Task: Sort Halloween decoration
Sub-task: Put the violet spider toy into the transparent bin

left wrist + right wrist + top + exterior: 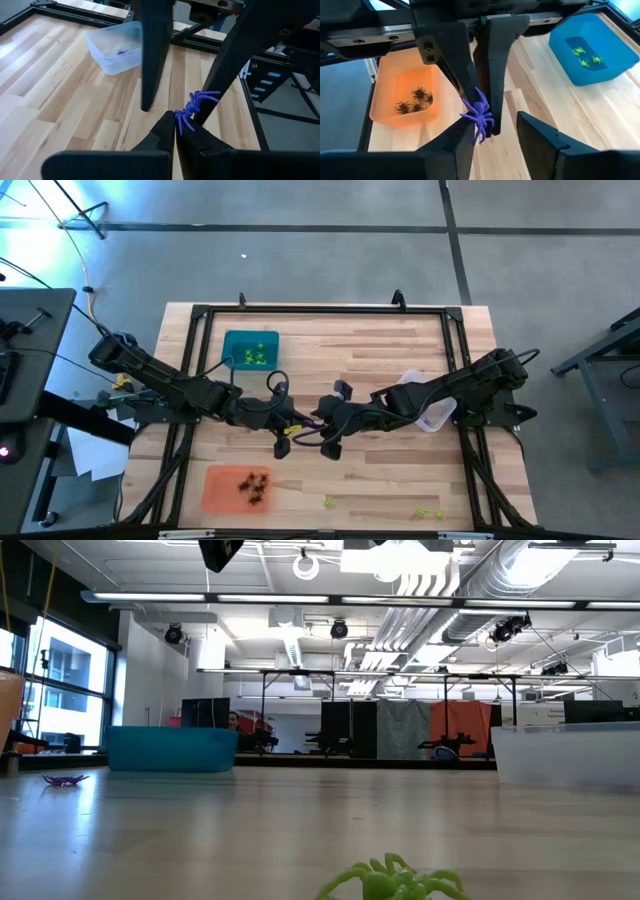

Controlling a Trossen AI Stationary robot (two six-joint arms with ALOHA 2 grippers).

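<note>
Handover step: left tool [174, 131] pinches the purple spider [192, 110]; the right tool [495, 131], open, must close on it.

Grey floor [330, 205], exposed ducts [520, 570], window [60, 680].

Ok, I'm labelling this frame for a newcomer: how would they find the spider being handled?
Look to the middle of the wooden table, where the two arms meet between the orange tray and the teal tray. There the left gripper pinches a purple spider, the right gripper open around it. It is the only spider held by a gripper.
</note>
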